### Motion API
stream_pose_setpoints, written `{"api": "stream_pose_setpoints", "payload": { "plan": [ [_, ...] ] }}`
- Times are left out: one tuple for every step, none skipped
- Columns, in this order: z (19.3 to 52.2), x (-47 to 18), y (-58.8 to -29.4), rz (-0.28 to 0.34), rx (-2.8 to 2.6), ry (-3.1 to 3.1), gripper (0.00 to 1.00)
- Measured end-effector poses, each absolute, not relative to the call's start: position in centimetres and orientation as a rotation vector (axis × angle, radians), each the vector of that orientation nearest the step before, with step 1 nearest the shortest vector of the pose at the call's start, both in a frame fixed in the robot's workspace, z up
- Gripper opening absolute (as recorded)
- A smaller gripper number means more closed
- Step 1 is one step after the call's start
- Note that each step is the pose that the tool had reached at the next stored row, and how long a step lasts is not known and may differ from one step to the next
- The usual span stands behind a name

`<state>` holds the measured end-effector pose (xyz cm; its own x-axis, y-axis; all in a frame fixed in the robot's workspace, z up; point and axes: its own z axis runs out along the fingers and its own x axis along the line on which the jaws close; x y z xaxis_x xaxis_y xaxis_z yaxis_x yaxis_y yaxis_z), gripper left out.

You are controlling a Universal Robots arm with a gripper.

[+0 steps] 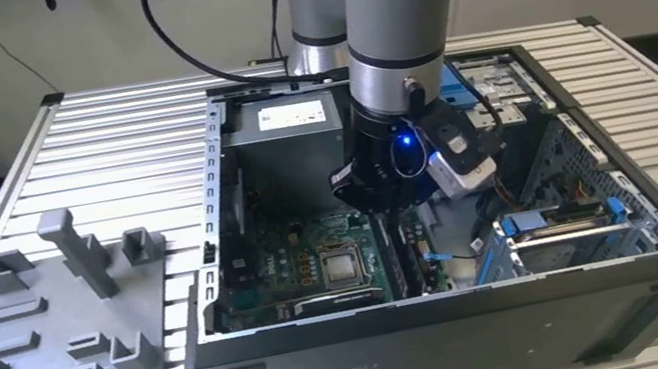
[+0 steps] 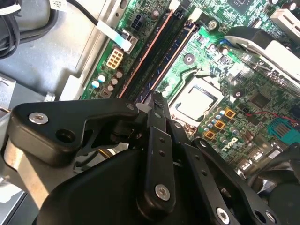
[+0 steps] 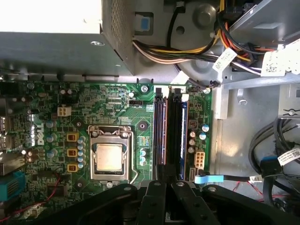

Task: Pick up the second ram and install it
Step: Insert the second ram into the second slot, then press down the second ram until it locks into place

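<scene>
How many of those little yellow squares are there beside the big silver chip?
3, in one line beside the silver chip: one end square, the middle square, the other end square.

1 arm [image 1: 389, 22] with 1 claw [image 3: 164, 180]. 1 open PC case [image 1: 462, 323] on 1 slatted desk [image 1: 105, 143]. 1 green motherboard [image 3: 112, 103], 1 CPU socket [image 3: 110, 155]. 4 long memory slots side by side: 1 holds a dark ram stick [image 3: 183, 136], the others [image 3: 160, 136] can't be judged. 1 grey holder tray [image 1: 50, 330] beside the case, exact block count unclear. 1 power supply [image 1: 285, 126].
</scene>
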<state>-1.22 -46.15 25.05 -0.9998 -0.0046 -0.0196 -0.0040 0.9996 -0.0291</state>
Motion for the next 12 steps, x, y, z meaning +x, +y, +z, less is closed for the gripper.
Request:
{"api": "stream_pose_setpoints", "payload": {
  "plan": [
    [25.05,-1.22,-46.15,-0.046,-0.007,3.121,0.11],
    [25.05,-1.22,-46.15,-0.047,-0.007,3.122,0.11],
    [25.05,-1.22,-46.15,-0.048,-0.007,3.121,0.11],
    [25.05,-1.21,-46.15,-0.048,-0.007,3.121,0.11],
    [25.05,-1.22,-46.15,-0.049,-0.007,3.121,0.11],
    [25.05,-1.22,-46.15,-0.05,-0.007,3.121,0.11],
    [25.05,-1.22,-46.15,-0.05,-0.007,3.121,0.11],
    [25.05,-1.22,-46.15,-0.051,-0.007,3.121,0.11],
    [25.05,-1.22,-46.15,-0.052,-0.007,3.121,0.11],
    [25.05,-1.22,-46.15,-0.053,-0.007,3.121,0.11],
    [25.05,-1.22,-46.15,-0.053,-0.007,3.121,0.11],
    [25.05,-1.22,-46.15,-0.054,-0.007,3.121,0.11]
  ]
}}
